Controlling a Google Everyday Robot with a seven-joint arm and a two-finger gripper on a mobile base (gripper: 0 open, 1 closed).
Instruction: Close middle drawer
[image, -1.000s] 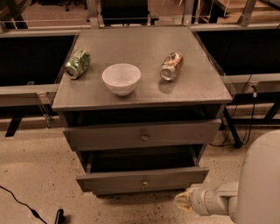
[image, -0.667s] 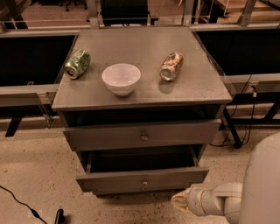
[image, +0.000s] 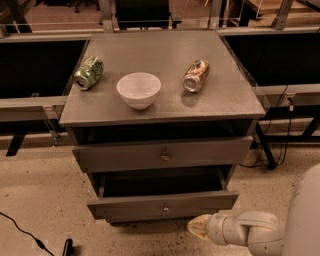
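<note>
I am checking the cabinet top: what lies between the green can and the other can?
The white bowl, as the camera view shows. The gripper is lower, before the right half of the middle drawer.

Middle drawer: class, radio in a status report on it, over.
End effector low, just below the middle drawer front, right of its knob. Drawer pulled out, not yet closed. Nothing seen in the way.
</note>
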